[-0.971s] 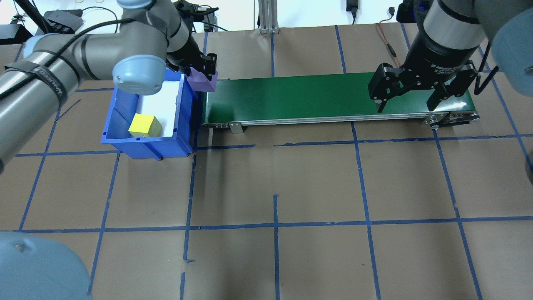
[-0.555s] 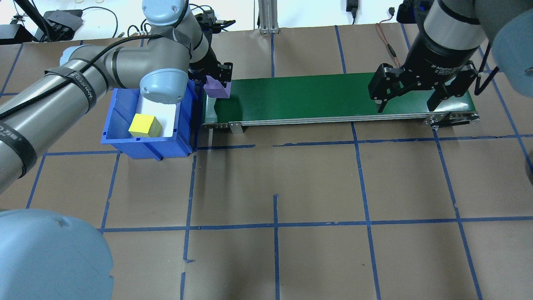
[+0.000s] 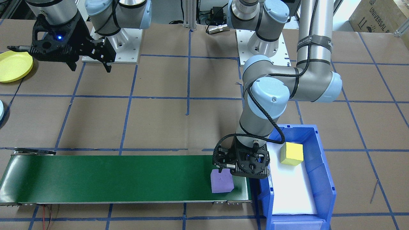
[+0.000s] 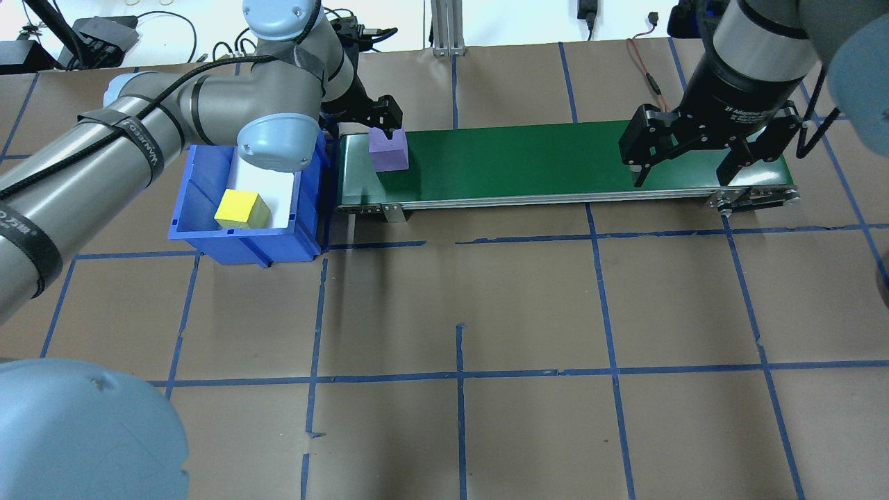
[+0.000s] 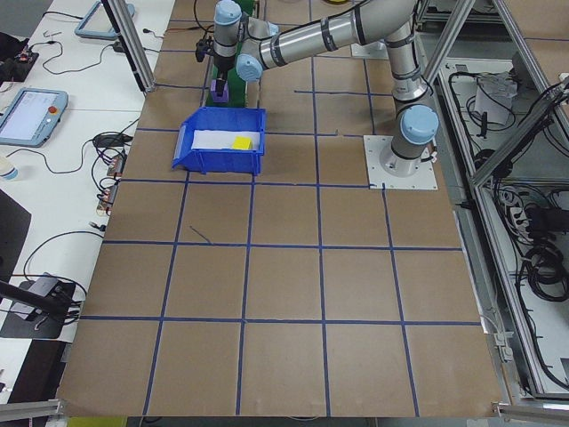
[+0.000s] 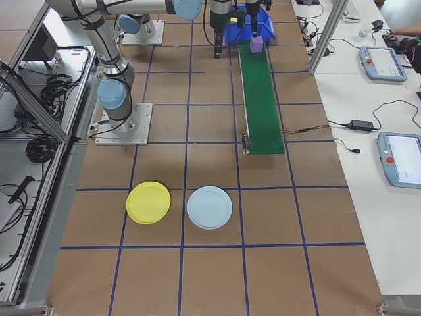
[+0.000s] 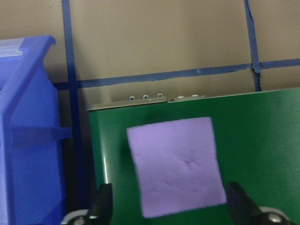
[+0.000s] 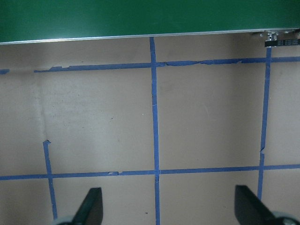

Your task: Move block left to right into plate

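Note:
A purple foam block [image 4: 387,151] lies on the left end of the green conveyor belt [image 4: 542,160]. My left gripper [image 4: 384,132] hangs just above it, open; in the left wrist view its fingers [image 7: 102,202] stand clear on both sides of the block [image 7: 176,164]. Over the bare table in front of the belt my right gripper [image 4: 684,175] is open and holds nothing. The yellow plate [image 3: 14,65] lies on the table far on my right side, beside a light blue plate [image 6: 209,207]; the yellow plate [image 6: 148,202] has nothing on it.
A blue bin [image 4: 243,239] stands against the belt's left end with a yellow cube [image 4: 241,210] inside on white padding. Brown paper with a blue tape grid covers the table. Cables and pendants lie beyond the far edge.
My left gripper carried the purple block rightward from the bin's edge onto the belt's left end, and its fingers now stand off the block. The right arm hardly moved.

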{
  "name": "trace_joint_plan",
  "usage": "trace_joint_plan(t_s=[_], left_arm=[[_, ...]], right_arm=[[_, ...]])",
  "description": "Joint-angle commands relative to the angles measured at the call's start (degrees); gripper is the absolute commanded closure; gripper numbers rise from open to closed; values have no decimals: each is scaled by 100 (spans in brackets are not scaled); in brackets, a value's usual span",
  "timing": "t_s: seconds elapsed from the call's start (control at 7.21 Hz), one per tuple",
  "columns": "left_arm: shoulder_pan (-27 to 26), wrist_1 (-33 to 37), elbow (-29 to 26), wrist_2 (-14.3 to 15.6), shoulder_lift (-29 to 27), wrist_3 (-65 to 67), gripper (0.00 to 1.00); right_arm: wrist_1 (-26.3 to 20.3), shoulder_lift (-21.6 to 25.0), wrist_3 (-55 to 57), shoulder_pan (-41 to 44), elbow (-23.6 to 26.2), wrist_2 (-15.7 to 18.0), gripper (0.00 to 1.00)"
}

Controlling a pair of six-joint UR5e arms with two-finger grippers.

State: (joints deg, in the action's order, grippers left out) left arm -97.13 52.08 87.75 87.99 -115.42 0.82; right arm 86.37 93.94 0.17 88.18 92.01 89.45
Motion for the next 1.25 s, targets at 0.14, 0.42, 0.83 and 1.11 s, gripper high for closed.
trace_joint_plan(t_s=[0.14, 0.42, 0.83, 1.11], left_arm=[[752, 800, 23, 34, 712, -919, 0], [1484, 1257, 154, 34, 810, -1723, 0], [1504, 1445, 452, 525, 837, -2047, 2], [1513, 1401, 725, 526, 820, -2331, 5]], right_arm=[[11, -120, -191, -501, -113, -103, 0], [-6, -472, -551, -1027, -288, -60, 0], [388, -1156, -1431, -1531, -500, -95, 0], [1017, -1447, -1606, -1540, -456, -86, 0]])
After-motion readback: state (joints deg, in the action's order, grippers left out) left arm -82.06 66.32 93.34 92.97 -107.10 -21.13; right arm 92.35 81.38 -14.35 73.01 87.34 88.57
